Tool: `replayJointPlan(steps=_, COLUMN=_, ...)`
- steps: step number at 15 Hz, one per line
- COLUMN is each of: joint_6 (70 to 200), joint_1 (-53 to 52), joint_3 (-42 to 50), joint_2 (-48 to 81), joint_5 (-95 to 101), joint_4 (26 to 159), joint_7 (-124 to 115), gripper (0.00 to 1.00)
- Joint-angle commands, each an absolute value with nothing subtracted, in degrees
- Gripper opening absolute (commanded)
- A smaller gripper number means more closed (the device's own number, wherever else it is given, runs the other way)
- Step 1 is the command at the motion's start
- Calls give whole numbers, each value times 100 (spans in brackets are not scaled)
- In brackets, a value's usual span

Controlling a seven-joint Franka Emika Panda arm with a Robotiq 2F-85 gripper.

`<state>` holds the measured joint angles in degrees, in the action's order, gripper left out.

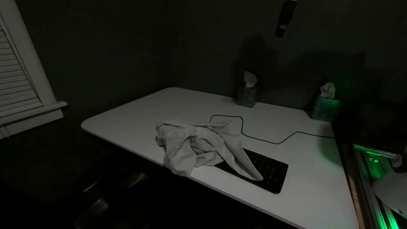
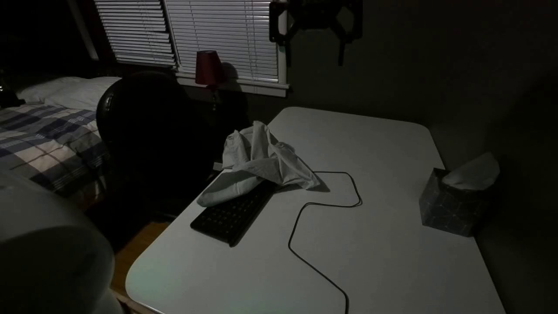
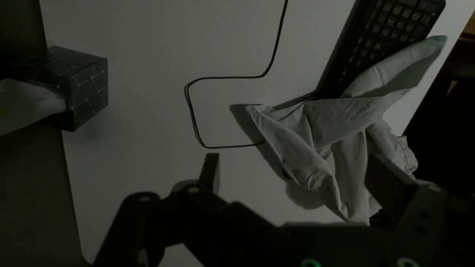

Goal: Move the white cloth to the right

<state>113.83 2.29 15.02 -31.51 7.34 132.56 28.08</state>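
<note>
The white cloth point(image 1: 194, 140) lies crumpled on the white table, partly over a black keyboard and at the table's front edge. It also shows in an exterior view point(image 2: 261, 152) and in the wrist view point(image 3: 334, 141). My gripper point(image 3: 293, 159) is open and empty, its two fingers wide apart. In the wrist view the cloth appears between the fingers and behind the right one. In both exterior views the gripper point(image 1: 280, 31) point(image 2: 314, 54) hangs well above the table, apart from the cloth. Part of the keyboard is hidden under the cloth.
The black keyboard point(image 1: 270, 171) has a thin cable point(image 2: 301, 257) running across the table. Two tissue boxes point(image 1: 246, 96) point(image 1: 326, 108) stand along the wall side. A dark chair point(image 2: 152, 139) stands at the table's front edge.
</note>
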Motion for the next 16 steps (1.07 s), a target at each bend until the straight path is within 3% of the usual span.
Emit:
replayJointPlan(steps=1, joint_6=11438, joint_1=152, joint_3=1540, joint_2=-3090, joint_5=515, joint_4=13262, joint_7=3010, gripper=100)
replayJointPlan(steps=7, joint_6=11773, joint_1=-326, joint_3=1458, joint_2=-2655, joint_5=-370, joint_4=13751, joint_7=3365, gripper=100)
replayJointPlan(steps=16, joint_6=13840, joint_1=-551, joint_3=1411, joint_2=-673, joint_5=-1108, joint_4=13557, joint_7=5297, gripper=100)
